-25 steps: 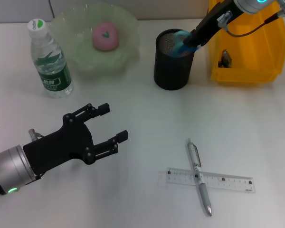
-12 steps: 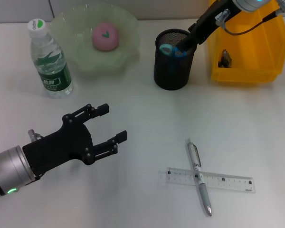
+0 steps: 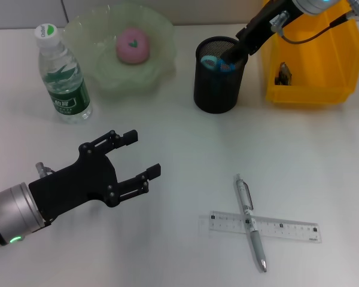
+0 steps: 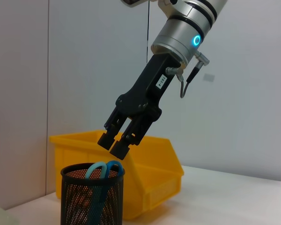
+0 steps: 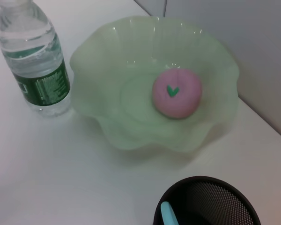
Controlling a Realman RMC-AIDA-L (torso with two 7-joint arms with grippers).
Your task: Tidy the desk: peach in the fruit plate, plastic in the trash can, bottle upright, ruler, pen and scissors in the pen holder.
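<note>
Far left: bottle [image 3: 62, 75] upright, left of the plate [image 3: 102, 72] holding the peach [image 3: 133, 46]. Right of those, pen holder [image 3: 217, 81] with scissors [image 3: 214, 62] inside, then bin [image 3: 311, 66] at far right. Near right: pen [image 3: 251, 222] lying across ruler [image 3: 287, 228].

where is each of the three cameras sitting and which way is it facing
Head view: high on the robot, looking down at the white desk; shows the left end effector and right end effector.
Left wrist view: low over the desk, looking sideways at the right end effector above the black mesh pen holder.
Right wrist view: above the holder, looking down at the green glass fruit plate; no own fingers visible.
All share the pen holder.
</note>
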